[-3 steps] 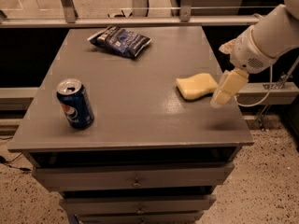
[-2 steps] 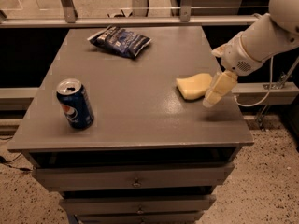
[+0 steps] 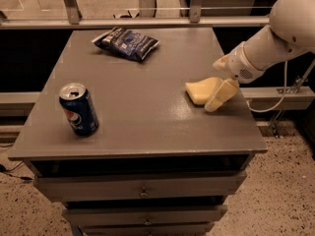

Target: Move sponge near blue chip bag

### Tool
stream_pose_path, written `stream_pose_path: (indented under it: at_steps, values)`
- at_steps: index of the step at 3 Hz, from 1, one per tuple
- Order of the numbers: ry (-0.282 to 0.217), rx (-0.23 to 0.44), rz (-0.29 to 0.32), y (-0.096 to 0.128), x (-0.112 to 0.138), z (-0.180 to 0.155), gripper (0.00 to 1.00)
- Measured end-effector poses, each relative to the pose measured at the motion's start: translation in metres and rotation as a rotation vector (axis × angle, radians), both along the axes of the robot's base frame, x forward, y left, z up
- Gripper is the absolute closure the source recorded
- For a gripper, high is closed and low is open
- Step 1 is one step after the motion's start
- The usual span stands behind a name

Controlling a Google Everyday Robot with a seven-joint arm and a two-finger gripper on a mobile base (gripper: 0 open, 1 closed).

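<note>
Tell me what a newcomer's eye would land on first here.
The big white arm reaches in from the right, its gripper down at the right edge of the sponge on the table, right side. The blue chip bag lies at the far edge, and a Pepsi can stands upright near the front left.

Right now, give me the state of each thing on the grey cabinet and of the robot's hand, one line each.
Pale yellow soft sponge: lying flat near the right edge, well apart from the bag.
Dark blue crinkled foil chip bag: lying flat at the back.
Blue Pepsi can: standing upright, front left.
Cream-coloured robot hand: down at the sponge's right end, overlapping it.
Grey cabinet drawers: shut.
</note>
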State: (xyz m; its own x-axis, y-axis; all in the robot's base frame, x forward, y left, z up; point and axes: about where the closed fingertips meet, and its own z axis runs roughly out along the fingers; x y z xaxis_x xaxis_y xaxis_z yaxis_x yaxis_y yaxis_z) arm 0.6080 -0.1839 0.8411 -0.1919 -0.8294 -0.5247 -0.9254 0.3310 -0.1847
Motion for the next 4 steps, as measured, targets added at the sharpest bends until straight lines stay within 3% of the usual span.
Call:
stream_pose_path:
  at_steps: [1,2,3,4]
  values:
    - [0.02,0.019,0.011,0.006,0.008,-0.004,0.39]
    - [0.045,0.033,0.017,0.009,0.013,0.0,0.7]
    - [0.018,0.048,0.029,0.009,0.015,0.024,0.99]
    - [-0.039,0.051,0.035,0.005,0.017,0.05,1.0]
